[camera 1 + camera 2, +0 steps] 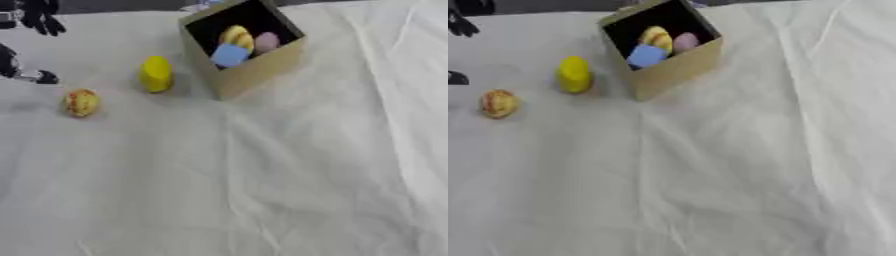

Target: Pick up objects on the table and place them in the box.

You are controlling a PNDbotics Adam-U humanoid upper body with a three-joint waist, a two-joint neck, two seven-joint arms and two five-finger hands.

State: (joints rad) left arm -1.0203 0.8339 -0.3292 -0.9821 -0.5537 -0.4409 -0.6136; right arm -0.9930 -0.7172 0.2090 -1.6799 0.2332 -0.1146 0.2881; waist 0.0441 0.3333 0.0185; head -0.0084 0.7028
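A tan cardboard box (258,65) stands at the back centre of the white cloth, its opening facing up. Inside lie a yellow piece (236,37), a pink piece (267,41) and a blue block (229,55). Left of the box a yellow rounded object (156,74) stands upright on the cloth. Further left lies a small round yellow-and-red object (80,102). My left hand (39,20) shows at the upper left edge, its black fingers spread and holding nothing, above and apart from the round object. The right hand is out of sight.
A wrinkled white cloth (289,175) covers the whole table. More black parts of the left arm (9,62) show at the left edge. A dark strip runs along the far edge.
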